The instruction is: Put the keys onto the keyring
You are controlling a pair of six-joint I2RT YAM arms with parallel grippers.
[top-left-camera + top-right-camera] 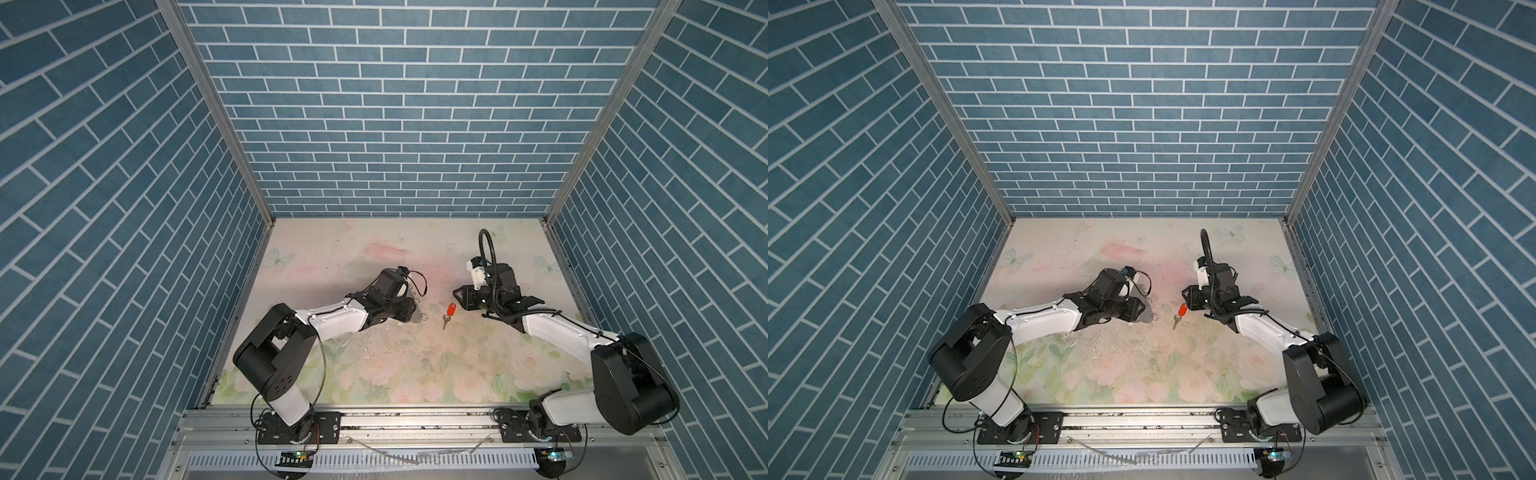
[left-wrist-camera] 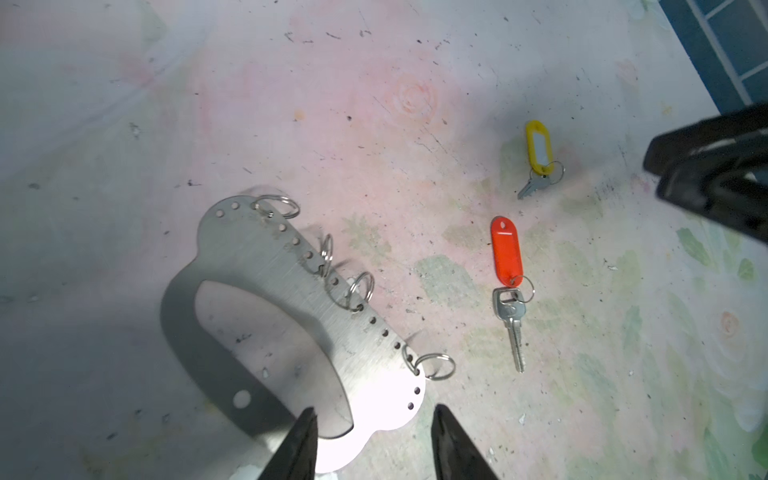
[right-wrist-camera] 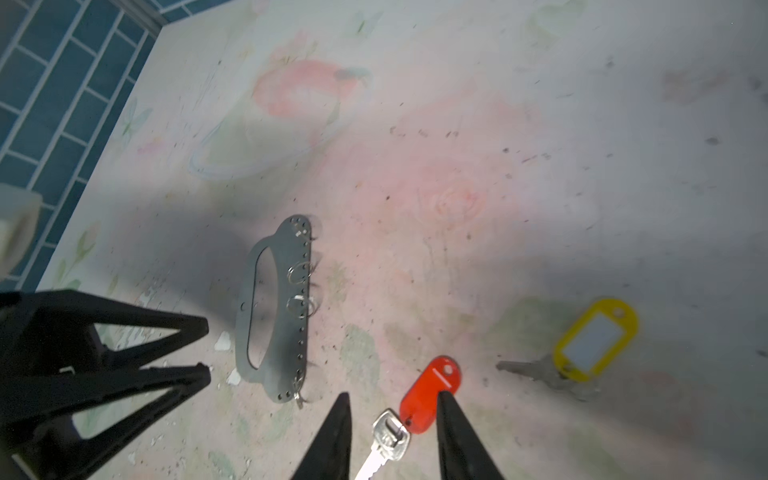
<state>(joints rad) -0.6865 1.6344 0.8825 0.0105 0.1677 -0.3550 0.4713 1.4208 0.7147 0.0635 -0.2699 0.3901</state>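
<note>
Both claws low, jaws apart; keys loose on the table (image 1: 374,374).
My left claw (image 2: 374,415) straddles one end of the keyring (image 2: 270,257); the red-tagged key (image 1: 448,316) lies at its 3 o'clock, flanked by my right claw (image 3: 392,399); yellow-tagged key (image 3: 582,353) nearby.

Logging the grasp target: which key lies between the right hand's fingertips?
The red-tagged key, straddled by the right hand; the yellow-tagged key lies apart, outside its fingers.

Brushed metal keyring (image 2: 266,262), glossy red plastic tag (image 2: 505,251)
</note>
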